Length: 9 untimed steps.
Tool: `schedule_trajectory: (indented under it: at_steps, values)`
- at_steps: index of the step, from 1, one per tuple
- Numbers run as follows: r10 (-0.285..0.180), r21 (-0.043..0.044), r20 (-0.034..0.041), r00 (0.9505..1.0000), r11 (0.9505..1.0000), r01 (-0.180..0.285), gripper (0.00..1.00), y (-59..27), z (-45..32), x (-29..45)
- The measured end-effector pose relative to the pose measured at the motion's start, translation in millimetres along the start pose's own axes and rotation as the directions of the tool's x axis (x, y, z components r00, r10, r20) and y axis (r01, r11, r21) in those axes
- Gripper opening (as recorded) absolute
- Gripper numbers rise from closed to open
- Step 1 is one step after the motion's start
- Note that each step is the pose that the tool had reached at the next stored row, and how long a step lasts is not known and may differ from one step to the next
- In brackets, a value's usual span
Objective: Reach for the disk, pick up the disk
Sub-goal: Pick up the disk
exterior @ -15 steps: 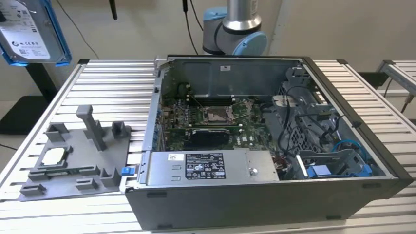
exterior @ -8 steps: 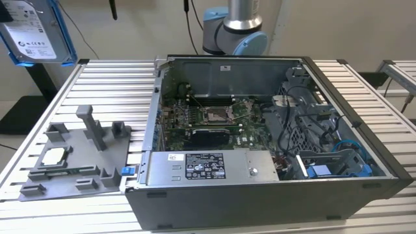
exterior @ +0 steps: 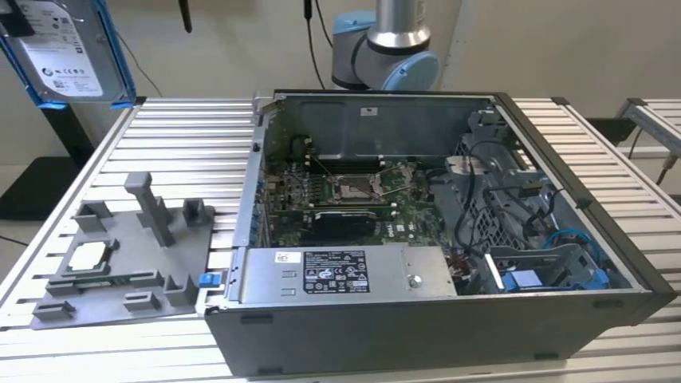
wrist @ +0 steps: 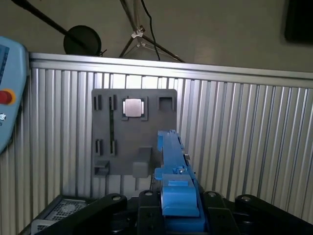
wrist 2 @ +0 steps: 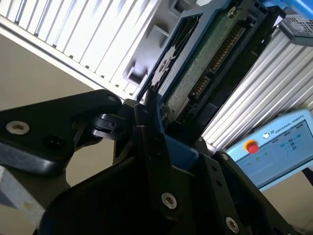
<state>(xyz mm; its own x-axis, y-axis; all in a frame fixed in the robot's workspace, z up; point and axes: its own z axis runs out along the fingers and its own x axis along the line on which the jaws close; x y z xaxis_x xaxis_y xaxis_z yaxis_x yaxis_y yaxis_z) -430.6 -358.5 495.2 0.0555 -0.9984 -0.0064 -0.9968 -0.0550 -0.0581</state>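
The disk (exterior: 66, 49), a silver drive with a white label in a blue bracket, hangs high in the air above the table's far corner at the exterior view's left. In the first wrist view I see it edge-on, the blue bracket (wrist: 175, 171) rising from between my black fingers. The second wrist view shows the disk's green circuit-board side (wrist 2: 208, 63). My gripper (wrist: 176, 208) is shut on the disk, one finger (wrist 2: 151, 142) pressed on the blue bracket.
An open computer case (exterior: 553, 315) stands on the slatted metal table (exterior: 181, 136), with a long grey labelled box (exterior: 340, 275) along its front. A grey fixture plate (exterior: 159, 275) holds a small silver chip (exterior: 88, 254). The arm's base (exterior: 383, 48) stands behind the case. A pendant (wrist 2: 279, 147) lies nearby.
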Motion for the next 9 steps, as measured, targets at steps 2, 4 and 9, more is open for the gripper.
schedule_trajectory:
  at_steps: [2, 4, 9]
  values:
    - [0.0, -0.0001, 0.0, 1.0, 1.0, 0.0, 0.0, -2.9, 0.1, 0.2]
    - [0.0, -0.0001, 0.0, 1.0, 1.0, 0.0, 0.0, -5.6, 0.3, 0.3]
    - [0.0, 0.0, 0.0, 1.0, 1.0, 0.0, 0.0, -11.9, 0.7, 0.6]
